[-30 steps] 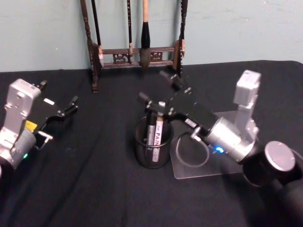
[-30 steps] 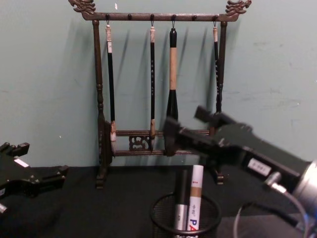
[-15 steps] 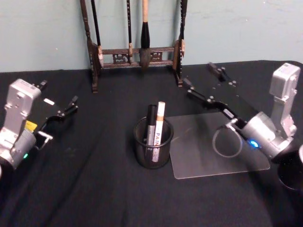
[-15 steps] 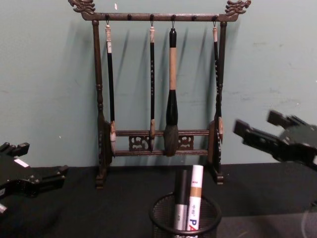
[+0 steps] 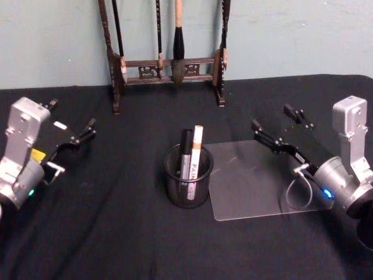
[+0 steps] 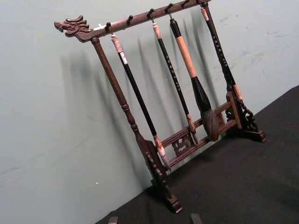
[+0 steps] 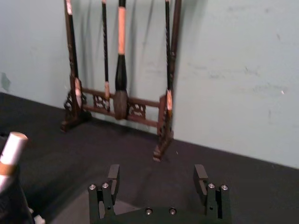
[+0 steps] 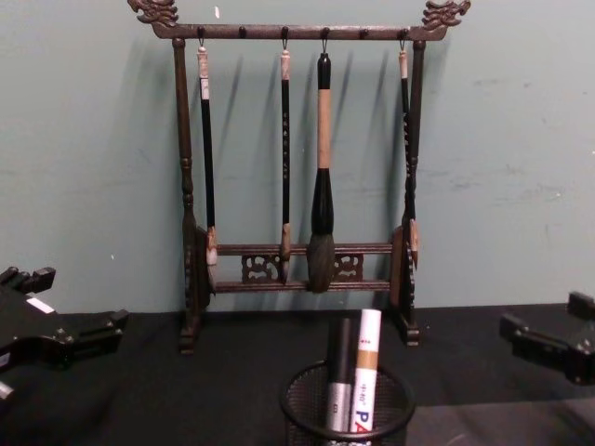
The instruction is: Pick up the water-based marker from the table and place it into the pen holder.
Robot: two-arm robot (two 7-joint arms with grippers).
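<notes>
Black-clothed bench [image 5: 116,233] showed your marker [image 5: 195,153] standing in the pen holder [image 5: 187,178], job done, right pincer [image 5: 278,129] spread empty.

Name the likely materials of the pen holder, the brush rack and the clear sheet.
Pen holder: black wire mesh, likely metal; see-through weave, solid rim.
Brush rack: dark carved wood, probably varnished, faintly glossy.
Clear sheet: transparent plastic or acrylic, apparently; the black cloth shows through.

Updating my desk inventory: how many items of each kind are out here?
Markers in the pen holder: 2
Pen holder: 1
Brushes on the rack: 4
Brush rack: 1
Clear mat: 1
Total: 9
</notes>
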